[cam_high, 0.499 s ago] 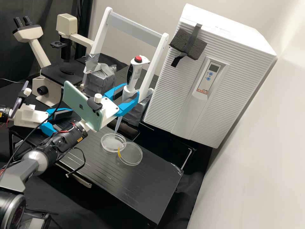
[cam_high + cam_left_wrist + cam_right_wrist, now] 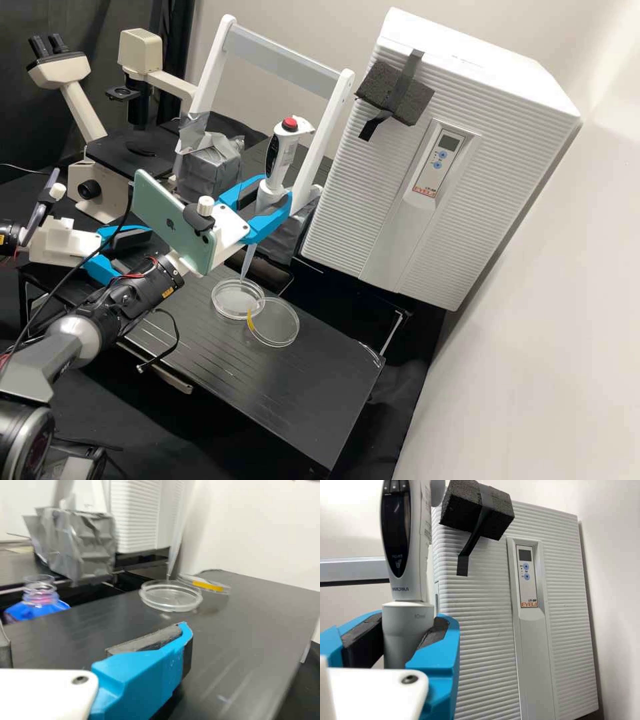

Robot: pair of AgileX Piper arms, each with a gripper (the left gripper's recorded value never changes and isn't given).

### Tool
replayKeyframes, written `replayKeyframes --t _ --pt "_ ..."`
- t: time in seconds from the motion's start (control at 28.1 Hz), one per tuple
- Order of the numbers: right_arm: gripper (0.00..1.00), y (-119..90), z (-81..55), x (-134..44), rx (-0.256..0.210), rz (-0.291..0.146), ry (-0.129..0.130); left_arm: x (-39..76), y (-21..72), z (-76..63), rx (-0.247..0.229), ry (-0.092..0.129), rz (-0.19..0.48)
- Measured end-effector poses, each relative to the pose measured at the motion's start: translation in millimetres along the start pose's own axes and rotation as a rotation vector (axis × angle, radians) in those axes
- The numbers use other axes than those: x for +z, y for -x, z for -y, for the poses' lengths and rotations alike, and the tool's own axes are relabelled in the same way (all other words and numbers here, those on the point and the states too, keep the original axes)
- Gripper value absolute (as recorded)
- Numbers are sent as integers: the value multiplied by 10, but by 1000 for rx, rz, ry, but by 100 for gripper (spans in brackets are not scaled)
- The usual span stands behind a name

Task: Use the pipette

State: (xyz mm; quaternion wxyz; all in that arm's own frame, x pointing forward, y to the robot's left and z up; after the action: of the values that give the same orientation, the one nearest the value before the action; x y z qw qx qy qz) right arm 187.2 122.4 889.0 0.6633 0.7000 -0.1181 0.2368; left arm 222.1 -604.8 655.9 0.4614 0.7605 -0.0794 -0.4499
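Right pincer (image 2: 261, 205): both blue fingers are closed on the lower white barrel of the pipette, with the dark pads pressed to either side of it.
Left pincer (image 2: 115, 252): the fingers stand apart with nothing between them; it sits low over the left end of the bench, well apart from the dishes.
White and grey hand pipette with a red top button (image 2: 281, 155): held near upright with its display strip turned toward the right wrist camera, well above the bench.
Clear tapered pipette tip (image 2: 245, 263): points down at the far rim of the round dish; I cannot tell whether it touches.
Shallow round clear plastic dish (image 2: 238, 298): lies flat on the black ribbed bench plate (image 2: 287, 387).
Second clear round dish with a yellow strip (image 2: 275, 322): lies tilted, one edge on the first, their rims overlapping.
Small bottle with a clear threaded neck and blue body (image 2: 39, 594): stands in front of the grey tape-wrapped block (image 2: 207, 163).
Tall white ribbed cabinet with a small control panel (image 2: 453, 167): stands just behind the pipette, with a black foam block (image 2: 393, 93) strapped to its top.
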Motion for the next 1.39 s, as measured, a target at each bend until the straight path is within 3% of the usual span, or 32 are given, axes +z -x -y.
replayKeyframes --t 0.25,0.43,0.53,0.61,0.71,0.75,0.78,0.86,0.96,1.07,1.28,1.39 --pt "0 1 -4 -23 -2 -8 -8 -111 130 -260 90 -2 -52" --pt "0 -120 -69 -161 33 -37 -40 -221 258 -476 177 -18 -125" --pt "0 -249 -58 -283 27 -71 -64 -268 309 -573 217 -35 -164" --pt "0 -391 4 -423 -30 -114 -90 -303 332 -635 240 -44 -196" --pt "0 -570 134 -620 -154 -181 -95 -318 355 -677 253 -57 -224" --pt "0 -615 189 -668 -195 -202 -84 -319 360 -684 255 -63 -229" --pt "0 -685 270 -743 -265 -227 -69 -324 362 -682 249 -69 -237" --pt "0 -765 336 -828 -323 -254 -58 -333 367 -685 249 -77 -250" --pt "0 -878 442 -910 -396 -269 -17 -342 377 -699 257 -72 -259" --pt "0 -1030 496 -1004 -432 -257 -24 -365 385 -706 263 -65 -272" --pt "0 -1308 515 -1120 -434 -246 -27 -400 405 -725 271 -58 -292" --pt "0 -1442 528 -1138 -446 -224 -27 -390 432 -768 285 -96 -306"
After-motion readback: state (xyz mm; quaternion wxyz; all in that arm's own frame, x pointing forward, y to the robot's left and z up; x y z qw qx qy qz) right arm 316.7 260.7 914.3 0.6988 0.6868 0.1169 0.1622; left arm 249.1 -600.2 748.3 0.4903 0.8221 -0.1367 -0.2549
